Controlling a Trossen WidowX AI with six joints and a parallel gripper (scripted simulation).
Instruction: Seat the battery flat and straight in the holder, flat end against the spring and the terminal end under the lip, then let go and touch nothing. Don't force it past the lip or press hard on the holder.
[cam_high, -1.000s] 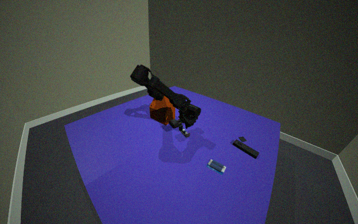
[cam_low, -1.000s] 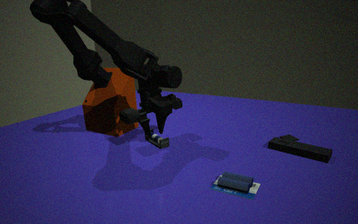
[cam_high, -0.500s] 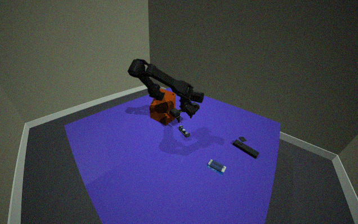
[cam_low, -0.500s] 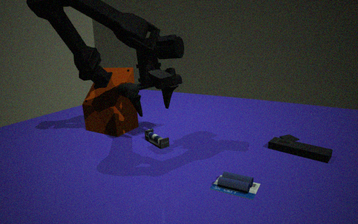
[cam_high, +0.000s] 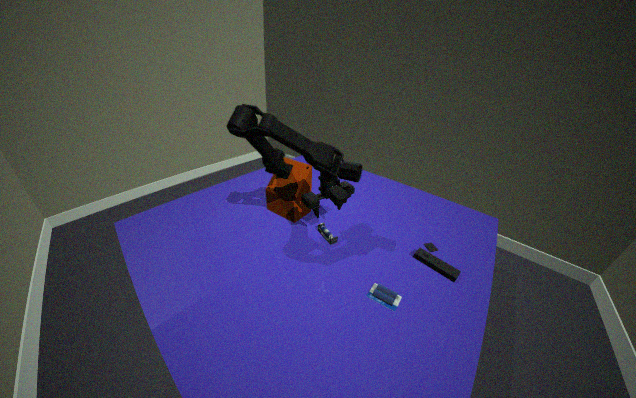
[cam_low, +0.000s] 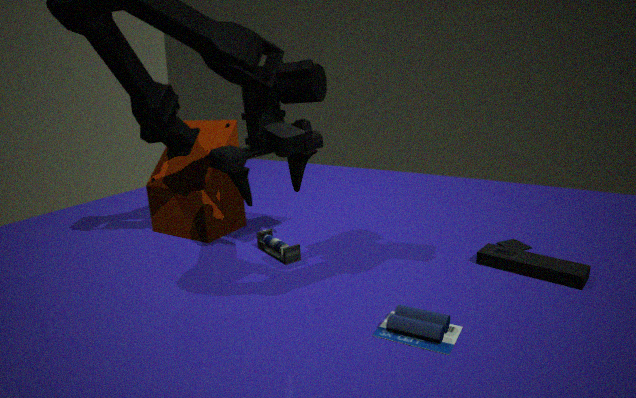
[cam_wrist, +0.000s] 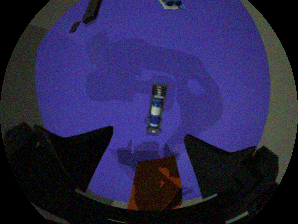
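Purple mat (cam_low: 125, 310) under everything; on it, near the orange base block (cam_low: 195, 200), the holder (cam_low: 280, 247) with the battery (cam_low: 273, 242) lying lengthwise inside, apparently flat and in line, ends too small to judge; above, clear of both, the gripper (cam_low: 272, 190) spread wide, nothing between the fingers (cam_low: 296, 172); well apart to the side, a blue card with two dark cylinders (cam_low: 419, 325) and a black bar (cam_low: 534, 264); from the wrist view, battery (cam_wrist: 156, 112) straight in its holder (cam_wrist: 157, 91).
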